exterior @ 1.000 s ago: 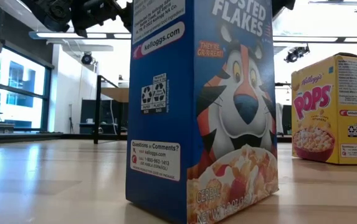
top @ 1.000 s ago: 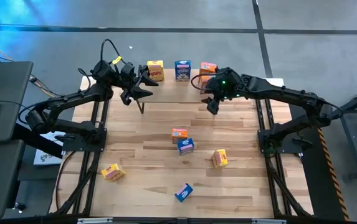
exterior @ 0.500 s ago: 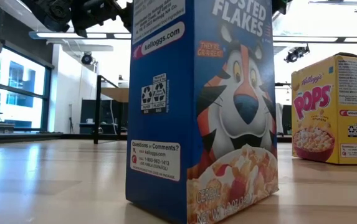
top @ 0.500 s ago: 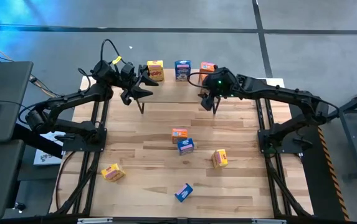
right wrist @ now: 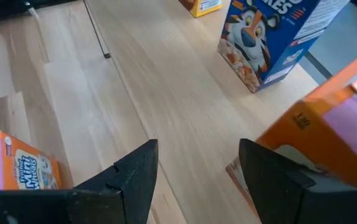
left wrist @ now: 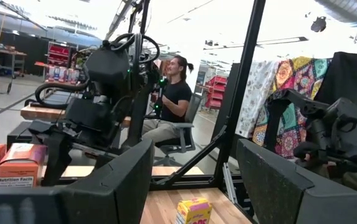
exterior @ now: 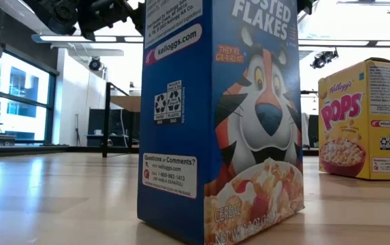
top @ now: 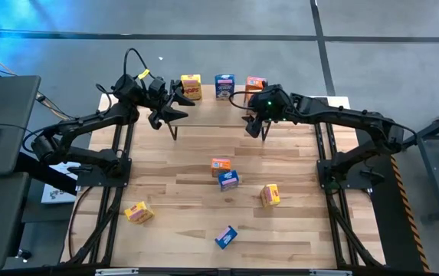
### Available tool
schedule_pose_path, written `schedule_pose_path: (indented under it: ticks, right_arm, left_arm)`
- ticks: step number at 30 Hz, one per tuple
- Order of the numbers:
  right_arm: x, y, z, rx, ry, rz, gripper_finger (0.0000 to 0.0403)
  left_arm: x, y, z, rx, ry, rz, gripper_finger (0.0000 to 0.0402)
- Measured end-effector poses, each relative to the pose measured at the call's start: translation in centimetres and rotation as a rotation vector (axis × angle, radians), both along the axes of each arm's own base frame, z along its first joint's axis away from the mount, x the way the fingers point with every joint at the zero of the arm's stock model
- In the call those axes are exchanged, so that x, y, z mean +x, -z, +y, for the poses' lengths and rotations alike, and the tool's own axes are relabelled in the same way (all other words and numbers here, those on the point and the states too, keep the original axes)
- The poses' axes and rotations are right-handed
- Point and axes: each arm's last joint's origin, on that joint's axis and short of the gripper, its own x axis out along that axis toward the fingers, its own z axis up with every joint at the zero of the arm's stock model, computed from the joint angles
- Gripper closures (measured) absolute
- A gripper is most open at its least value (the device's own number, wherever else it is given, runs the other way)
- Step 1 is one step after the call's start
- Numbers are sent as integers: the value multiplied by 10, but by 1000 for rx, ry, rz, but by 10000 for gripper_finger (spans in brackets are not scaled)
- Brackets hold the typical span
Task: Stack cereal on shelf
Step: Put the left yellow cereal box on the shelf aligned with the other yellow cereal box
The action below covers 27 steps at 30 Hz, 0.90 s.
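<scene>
Two part-open, empty end effectors, left (top: 175, 108) and right (top: 254, 129), above the shelf (top: 204, 110) near three cereal boxes (top: 224, 87)

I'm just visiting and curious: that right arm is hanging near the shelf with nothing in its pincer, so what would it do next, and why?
Probably swing back toward the loose boxes mid-table, such as the orange box. The right pincer is open and empty beside the shelf, which already holds three boxes, while five more lie on the table. The left pincer waits at the shelf's other end.
</scene>
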Motion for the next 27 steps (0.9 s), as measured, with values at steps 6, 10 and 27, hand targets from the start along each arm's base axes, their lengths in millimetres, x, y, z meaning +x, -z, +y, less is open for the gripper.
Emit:
schedule_pose_path:
  ticks: [6, 10, 27]
  right_arm:
    - [2, -10, 8, 1, -28, 2, 185]
    - [5, -24, 14, -23, -63, -18, 185]
    - [-11, -42, 26, -37, -97, -2, 185]
  left_arm:
    - [0, 0, 0, 0, 0, 0, 178]
    - [0, 0, 0, 0, 0, 0, 178]
    - [0, -1, 3, -23, -78, -22, 178]
